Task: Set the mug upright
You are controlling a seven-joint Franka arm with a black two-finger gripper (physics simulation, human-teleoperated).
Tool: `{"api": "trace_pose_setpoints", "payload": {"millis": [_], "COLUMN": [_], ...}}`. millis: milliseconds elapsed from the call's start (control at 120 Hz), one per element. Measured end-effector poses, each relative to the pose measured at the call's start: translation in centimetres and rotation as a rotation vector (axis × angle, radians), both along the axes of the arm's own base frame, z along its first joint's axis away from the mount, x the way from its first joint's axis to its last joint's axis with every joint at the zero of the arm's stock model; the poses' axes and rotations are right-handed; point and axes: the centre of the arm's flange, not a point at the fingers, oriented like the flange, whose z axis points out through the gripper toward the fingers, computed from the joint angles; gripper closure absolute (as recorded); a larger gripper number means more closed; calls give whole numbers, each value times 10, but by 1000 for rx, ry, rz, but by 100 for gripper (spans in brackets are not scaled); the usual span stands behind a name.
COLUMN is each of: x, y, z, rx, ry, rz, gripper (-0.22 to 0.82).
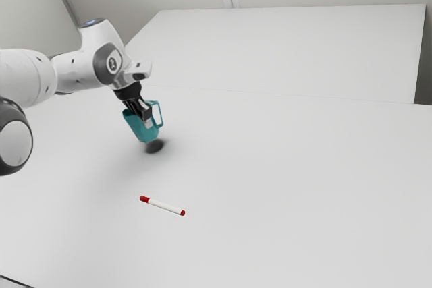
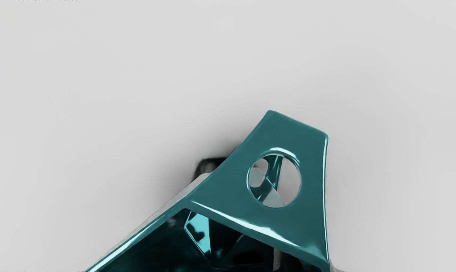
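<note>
- The mug (image 1: 140, 129) is hanging directly below the gripper (image 1: 142, 112), its wall lying at the fingers and its body reaching past them toward the table (image 1: 270, 166); the single arm (image 1: 71, 72) is doing the reaching.
- The mug's long axis is leaning: the mouth is facing up toward the exterior view's left, the base is pointing down toward the exterior view's right, with a dark shadow (image 1: 156, 147) lying just beneath.
- The fingers are holding the mug by its wall, or so it seems, the far contact being hard to see.
- The handle (image 2: 288, 139) is jutting from beside the mouth, away from the gripper, and facing the exterior view's right.
- The righting is looking partly done; the next move is probably calling for a small turn and a gentle lowering, with early release risking a topple.
- A red-and-white pen (image 1: 165, 206) is lying well apart.
</note>
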Motion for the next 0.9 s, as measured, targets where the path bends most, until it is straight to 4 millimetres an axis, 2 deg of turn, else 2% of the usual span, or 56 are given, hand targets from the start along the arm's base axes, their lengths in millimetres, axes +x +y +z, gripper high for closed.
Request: {"api": "trace_pose_setpoints", "payload": {"millis": [125, 258, 450, 600, 642, 742, 808, 900], "x": [5, 6, 7, 7, 8, 18, 19, 17], "y": [-3, -2, -3, -3, -3, -3, -8, -47], "z": [-15, -21, -24, -15, 0, 58, 116, 215], "rx": [47, 67, 66, 65, 64, 63, 55, 35], "ry": [2, -2, -3, -9, -25, -82, -128, -185], "rz": [30, 77, 138, 177, 185, 202, 208, 180], "gripper": [78, 78, 37, 18, 15, 9, 7, 4]}}
